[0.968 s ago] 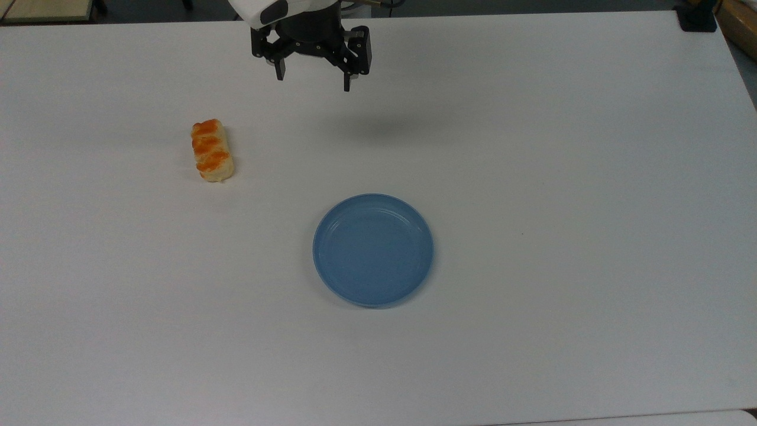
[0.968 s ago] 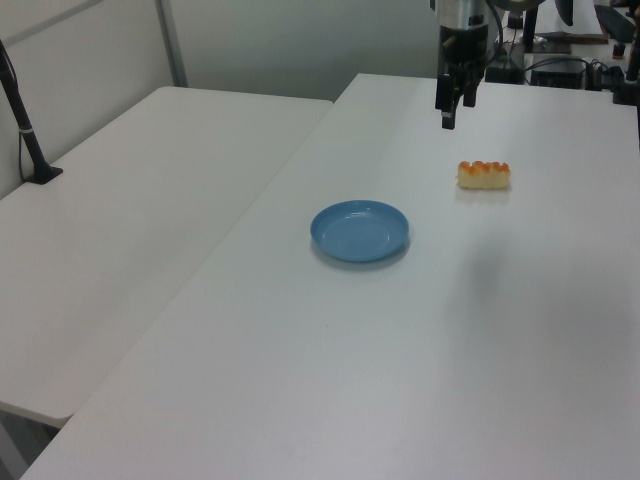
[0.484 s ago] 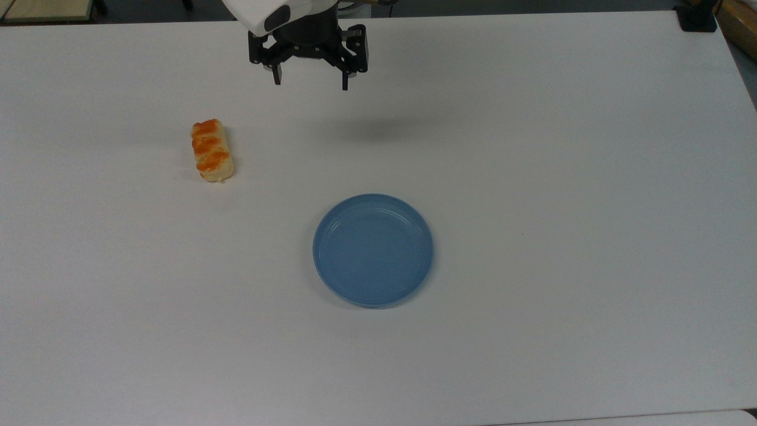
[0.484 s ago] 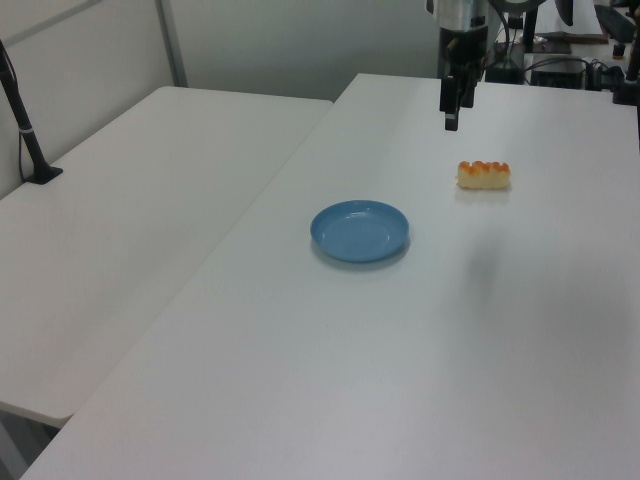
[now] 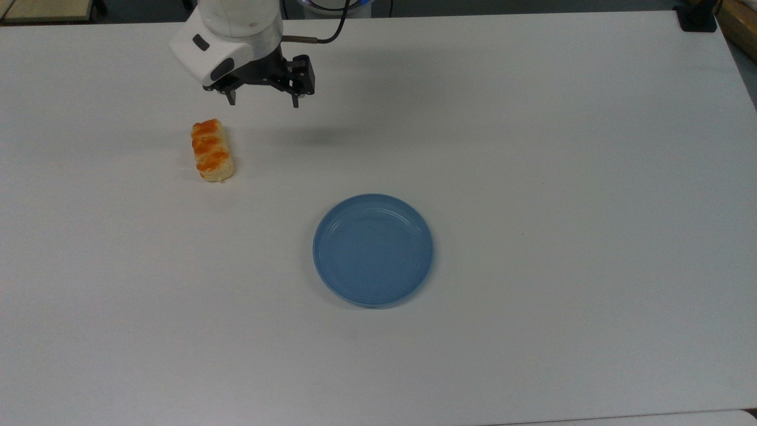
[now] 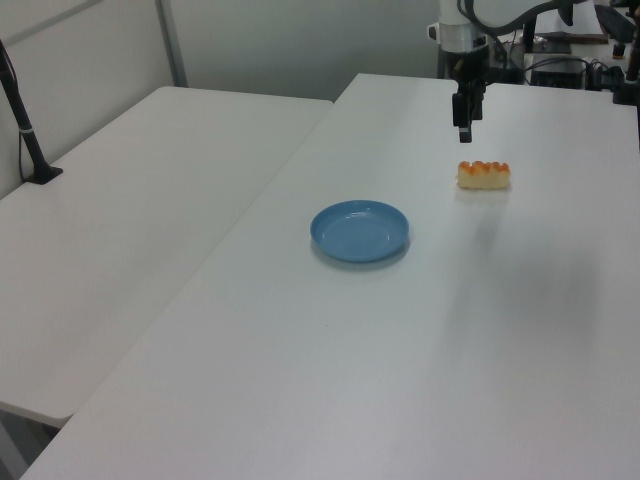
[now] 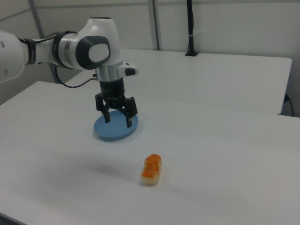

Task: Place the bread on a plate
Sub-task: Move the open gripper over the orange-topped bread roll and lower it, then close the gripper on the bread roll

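- Tabletop [image 5: 532,148]: a broad, matte white slab, smooth and flat, carrying both things of the task; a second white table [image 6: 130,200] of the same finish stands beside it at the left view's left.
- Plate [image 5: 373,249]: nearest in the top view, a round, flat disc of blue plastic with a low raised rim and a faint sheen on its inner ring. It lies bare near the middle of the tabletop, with nothing on it.
- Bread [image 5: 212,149]: a small oblong roll, pale yellow at its sides with three orange-brown glazed patches along its top. It rests on the tabletop well apart from the plate, up and toward the top view's left, its long axis running roughly away from the camera.
- Pincer [image 5: 263,100]: black, with two thin dark fingers [image 5: 295,100] pointing down and spread wide apart, holding nothing. It hangs above the tabletop, just beyond the bread and a little toward the top view's right, casting a soft grey shadow on the white surface.
- Arm [image 7: 89,49]: rounded glossy white shells with dark grey joints, farthest back.
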Controlling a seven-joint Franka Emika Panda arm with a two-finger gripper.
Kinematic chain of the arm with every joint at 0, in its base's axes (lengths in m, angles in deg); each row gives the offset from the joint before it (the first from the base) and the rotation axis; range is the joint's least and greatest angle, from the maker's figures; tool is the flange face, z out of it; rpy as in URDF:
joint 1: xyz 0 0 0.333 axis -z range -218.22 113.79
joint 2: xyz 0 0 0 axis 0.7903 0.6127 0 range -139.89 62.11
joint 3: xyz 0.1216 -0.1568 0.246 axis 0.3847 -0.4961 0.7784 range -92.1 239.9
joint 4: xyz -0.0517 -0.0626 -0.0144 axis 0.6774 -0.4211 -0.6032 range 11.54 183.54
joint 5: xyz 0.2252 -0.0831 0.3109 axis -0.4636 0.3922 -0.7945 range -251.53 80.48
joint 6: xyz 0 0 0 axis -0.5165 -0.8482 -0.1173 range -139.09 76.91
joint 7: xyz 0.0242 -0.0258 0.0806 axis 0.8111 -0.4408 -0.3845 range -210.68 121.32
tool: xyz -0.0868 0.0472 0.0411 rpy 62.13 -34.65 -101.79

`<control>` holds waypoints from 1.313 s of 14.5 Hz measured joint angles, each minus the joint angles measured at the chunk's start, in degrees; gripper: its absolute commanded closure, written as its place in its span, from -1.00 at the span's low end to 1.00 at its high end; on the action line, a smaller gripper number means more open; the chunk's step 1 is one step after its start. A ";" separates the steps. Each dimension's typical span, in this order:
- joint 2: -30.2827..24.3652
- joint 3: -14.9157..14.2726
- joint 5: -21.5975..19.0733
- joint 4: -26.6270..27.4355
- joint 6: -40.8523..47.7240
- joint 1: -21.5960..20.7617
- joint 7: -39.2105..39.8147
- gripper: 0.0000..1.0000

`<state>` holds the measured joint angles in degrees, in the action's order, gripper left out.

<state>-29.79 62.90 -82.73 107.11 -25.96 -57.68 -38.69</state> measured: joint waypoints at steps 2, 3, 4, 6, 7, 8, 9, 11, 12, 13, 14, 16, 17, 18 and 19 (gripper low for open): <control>0.54 -1.95 0.71 0.16 -0.89 0.05 1.72 -1.00; 1.11 -3.35 1.55 0.51 -2.06 0.13 3.46 -1.00; 1.42 -4.05 1.86 0.80 -2.89 0.16 4.71 -1.00; 2.25 -5.45 2.03 2.08 -5.51 0.18 6.80 -1.00; 2.89 -5.94 2.03 2.78 -6.97 0.19 7.36 -1.00; 3.73 -6.22 2.08 3.36 -8.02 0.20 7.56 -1.00; 4.75 -6.29 2.15 3.67 -8.66 0.20 7.60 -1.00; 7.50 -6.37 2.23 4.10 -10.33 0.22 7.60 -1.00; 9.15 -6.46 2.24 4.42 -12.26 0.39 7.60 -1.00; 10.79 -6.48 2.25 4.57 -14.01 0.83 7.60 -0.93; 11.75 -6.51 2.25 4.61 -14.93 1.08 7.61 -0.75; 13.77 -6.51 2.41 4.66 -16.89 1.50 7.65 -0.33; 14.79 -6.51 3.31 4.71 -17.83 1.54 7.67 -0.10; 15.25 -6.51 3.94 4.76 -18.20 1.54 7.67 0.05; 15.55 -6.50 4.42 4.79 -18.27 1.54 7.70 0.12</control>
<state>-14.24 56.39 -78.31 111.90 -44.23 -56.14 -31.00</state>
